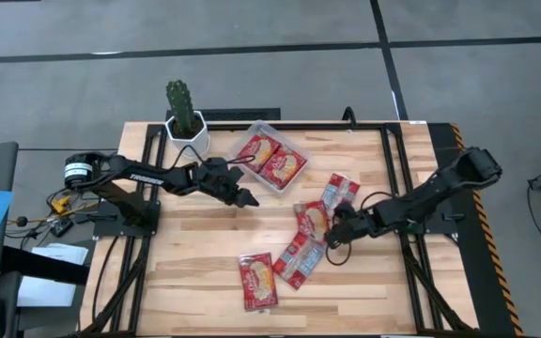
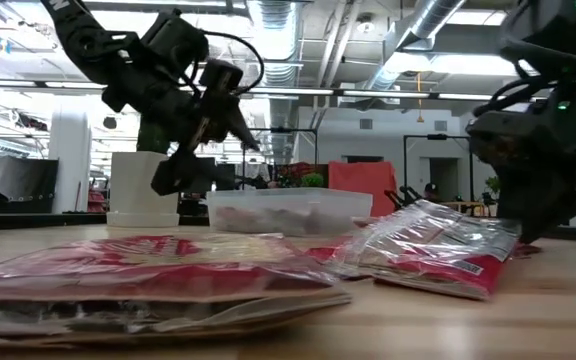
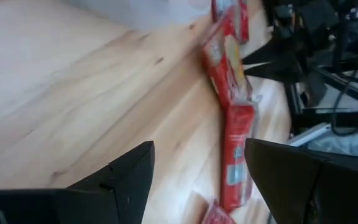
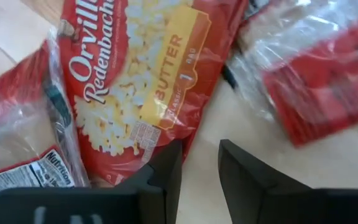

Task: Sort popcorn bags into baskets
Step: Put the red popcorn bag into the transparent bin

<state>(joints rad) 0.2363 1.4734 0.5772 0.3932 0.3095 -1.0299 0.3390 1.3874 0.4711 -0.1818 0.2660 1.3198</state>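
Two bags (image 1: pixel 269 157) already lie in the tray (image 1: pixel 294 150) at the table's far side, beside the cactus pot (image 1: pixel 186 134); four more lie loose on the wood, three clustered near the right gripper (image 1: pixel 334 235) and one bag (image 1: pixel 257 280) apart toward the near edge. The right gripper is down at the edge of the middle bag (image 4: pixel 143 87), its fingers (image 4: pixel 163 174) narrowed to a slim gap with nothing visibly pinched between them. A good grab probably means catching only that bag's edge, not the overlapping neighbour (image 4: pixel 23 149), and lifting clear before swinging to the tray. The left gripper (image 1: pixel 244 196) hovers just before the tray, fingers spread wide and empty.
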